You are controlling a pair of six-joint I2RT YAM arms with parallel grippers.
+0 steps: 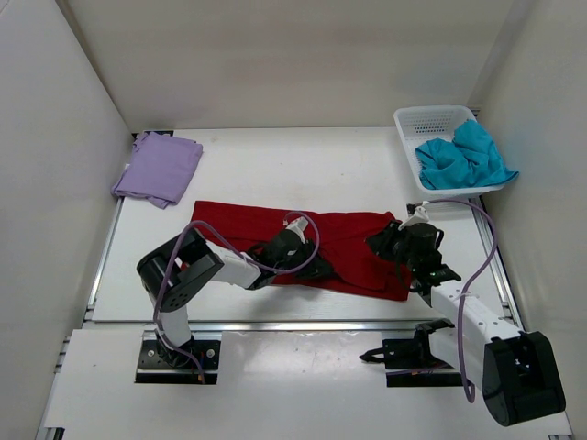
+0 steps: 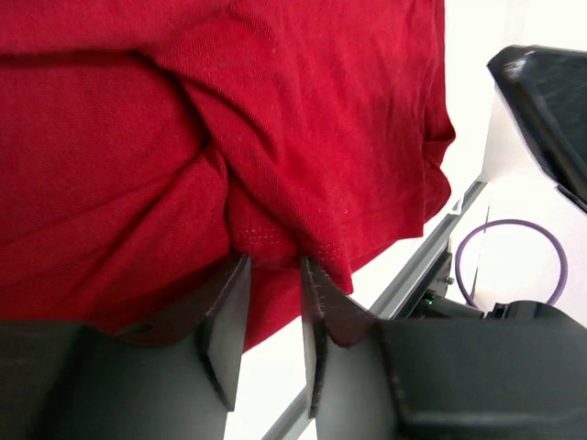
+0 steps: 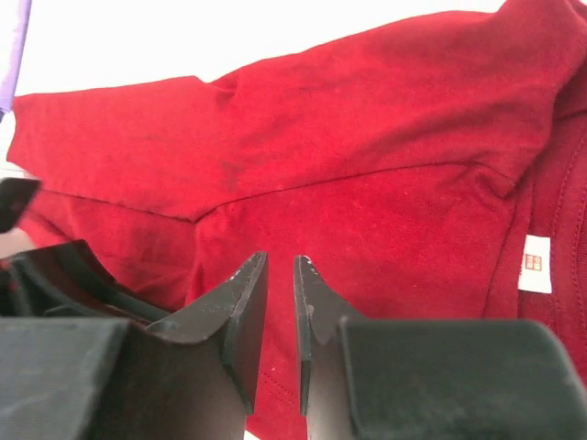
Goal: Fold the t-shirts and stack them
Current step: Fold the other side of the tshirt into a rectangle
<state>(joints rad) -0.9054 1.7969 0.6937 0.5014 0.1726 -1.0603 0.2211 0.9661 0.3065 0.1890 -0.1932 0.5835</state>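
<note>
The deep red t-shirt (image 1: 252, 225) lies spread across the middle of the table. My left gripper (image 1: 316, 269) is at its near edge and is closing on a bunched bit of the hem (image 2: 275, 240); the cloth (image 2: 303, 119) wrinkles out from the fingertips. My right gripper (image 1: 383, 243) is over the shirt's right end; its jaws (image 3: 280, 261) stand a narrow slit apart over flat red cloth (image 3: 367, 156), with nothing bunched between them. The lavender t-shirt (image 1: 158, 168) lies folded at the back left. The teal t-shirt (image 1: 463, 158) is crumpled in the basket.
The white lattice basket (image 1: 426, 117) stands at the back right corner. White walls close in the table on three sides. A metal rail (image 1: 275, 323) runs along the near edge. A purple cable (image 1: 307, 225) loops over the left wrist.
</note>
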